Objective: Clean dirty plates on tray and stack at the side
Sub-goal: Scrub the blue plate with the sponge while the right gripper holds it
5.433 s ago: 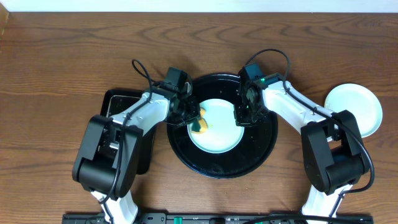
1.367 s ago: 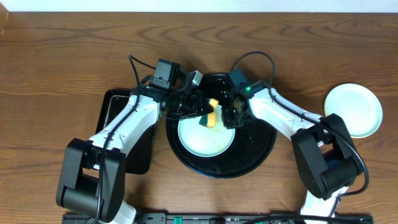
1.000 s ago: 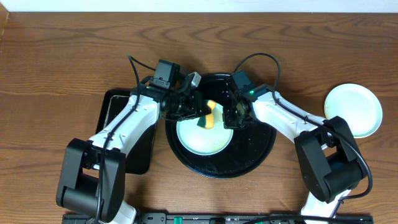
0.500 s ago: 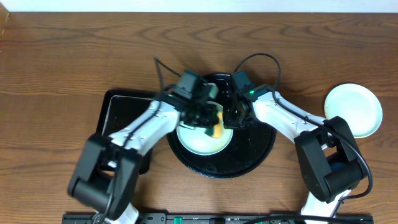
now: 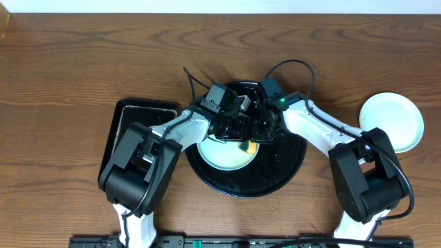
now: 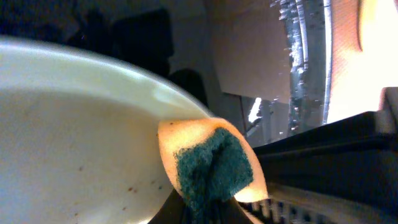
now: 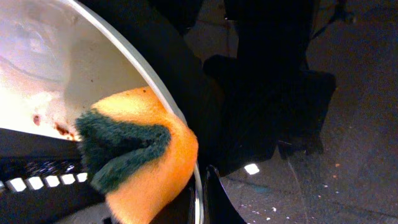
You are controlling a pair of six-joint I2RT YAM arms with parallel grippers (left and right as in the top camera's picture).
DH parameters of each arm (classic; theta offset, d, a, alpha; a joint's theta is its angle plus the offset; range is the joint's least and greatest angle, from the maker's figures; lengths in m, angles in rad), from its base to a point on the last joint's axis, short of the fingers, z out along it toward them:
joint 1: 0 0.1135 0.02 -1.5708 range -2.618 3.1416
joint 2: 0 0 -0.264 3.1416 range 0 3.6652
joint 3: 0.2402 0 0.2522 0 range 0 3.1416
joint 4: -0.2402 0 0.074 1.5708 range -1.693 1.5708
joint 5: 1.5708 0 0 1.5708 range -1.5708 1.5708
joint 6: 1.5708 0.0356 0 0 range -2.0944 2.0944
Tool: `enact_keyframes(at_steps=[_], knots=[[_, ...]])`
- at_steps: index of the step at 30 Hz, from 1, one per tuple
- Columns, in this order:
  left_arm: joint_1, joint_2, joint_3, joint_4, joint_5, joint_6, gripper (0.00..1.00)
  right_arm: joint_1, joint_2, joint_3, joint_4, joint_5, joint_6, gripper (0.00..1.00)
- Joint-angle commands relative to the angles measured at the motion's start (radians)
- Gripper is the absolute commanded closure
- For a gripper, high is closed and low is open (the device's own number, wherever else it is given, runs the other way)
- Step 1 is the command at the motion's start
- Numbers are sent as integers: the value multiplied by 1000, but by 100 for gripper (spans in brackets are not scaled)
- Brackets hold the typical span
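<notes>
A pale turquoise plate lies in the round black tray. My left gripper is shut on a yellow and green sponge, which presses on the plate's right edge. In the left wrist view the sponge rests against the plate, folded between the jaws of the left gripper. My right gripper is shut on the plate's rim, right beside the sponge. Small brown smears show on the plate. A second pale plate sits on the table at the far right.
A smaller black rectangular tray lies left of the round tray, partly under the left arm. Both arms crowd over the round tray's upper half. Crumbs and droplets dot the tray floor.
My left gripper has swept the sponge across the plate from its upper left to its right edge. The right gripper has stayed on the rim.
</notes>
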Motion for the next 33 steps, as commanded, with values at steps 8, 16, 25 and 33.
enact_keyframes(at_steps=[8,16,25,33], knots=[[53,42,-6,-235,-302,-11,93,-21,54,-41,-34,74,-19,98],[190,41,-5,-238,-429,-21,93,-21,54,-41,-39,74,-19,98],[261,41,-3,-234,-449,2,93,-22,53,-41,-39,85,-19,99],[261,36,1,-235,-408,17,93,-33,52,-5,-95,224,-3,98]])
